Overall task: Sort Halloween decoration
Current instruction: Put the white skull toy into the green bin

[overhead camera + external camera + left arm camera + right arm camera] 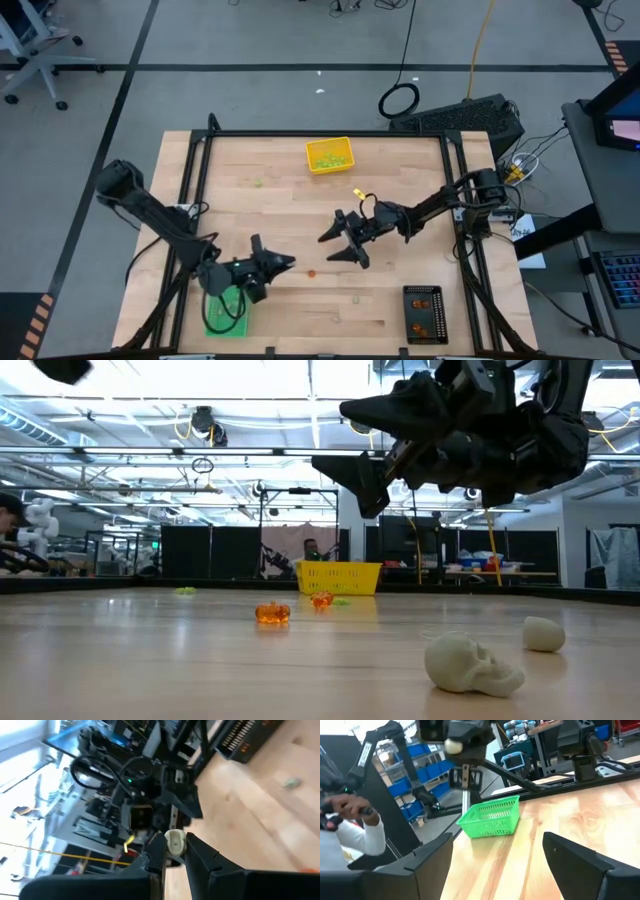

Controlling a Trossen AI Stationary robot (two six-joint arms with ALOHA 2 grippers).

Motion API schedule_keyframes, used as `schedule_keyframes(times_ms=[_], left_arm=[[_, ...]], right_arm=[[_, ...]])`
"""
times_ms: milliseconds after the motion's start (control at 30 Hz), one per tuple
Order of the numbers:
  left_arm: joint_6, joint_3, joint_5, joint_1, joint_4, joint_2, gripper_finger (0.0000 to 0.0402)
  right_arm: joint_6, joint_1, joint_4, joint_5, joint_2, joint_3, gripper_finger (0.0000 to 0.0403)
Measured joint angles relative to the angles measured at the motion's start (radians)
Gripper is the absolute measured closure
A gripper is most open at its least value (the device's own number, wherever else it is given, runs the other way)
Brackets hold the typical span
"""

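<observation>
My left gripper (283,264) hangs above the table's near left part, shut on a small pale beige-grey decoration piece (175,841), which also shows in the right wrist view (452,745). My right gripper (335,247) stands open at mid-table, clear of the surface (345,440), with nothing between its fingers (495,855). On the wood lie an orange pumpkin piece (272,613), a second orange piece (321,600), a pale skull (470,662) and a pale rounded piece (543,633). My left gripper pinches the pale piece (175,845) between its two fingertips (156,851), which point roughly level toward the right arm. The piece is lifted clear of the table.
A yellow tray (329,155) with light green pieces stands at the far middle, a green tray (491,817) at the near left under my left arm, and a black tray (424,312) at the near right. A person's white sleeve (365,835) shows beyond the table.
</observation>
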Motion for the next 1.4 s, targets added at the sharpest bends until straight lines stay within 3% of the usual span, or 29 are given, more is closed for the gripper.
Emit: schedule_keyframes(times_ms=[233, 567, 800, 1067, 1400], left_arm=[[-0.271, 0.000, 0.043, -0.054, -0.165, -0.097, 0.0356], [-0.896, 0.000, 0.193, -0.071, -0.354, -0.244, 0.0356], [-1.140, 0.000, 0.241, -0.108, -0.506, -0.273, 0.0356], [-1.483, 0.052, 0.484, -0.115, -0.846, -0.290, 0.0356], [-1.776, 0.062, 0.795, -0.146, -0.976, -0.172, 0.0356]], right_arm=[[-0.050, 0.033, -0.021, 0.002, 0.000, 0.000, 0.0110], [-0.115, 0.070, -0.031, 0.035, 0.000, 0.000, 0.0110], [-0.142, 0.084, -0.042, 0.083, 0.000, 0.000, 0.0110], [-0.142, 0.102, -0.173, 0.105, 0.000, 0.000, 0.0110], [-0.182, 0.161, -0.394, 0.372, 0.000, 0.000, 0.0110]])
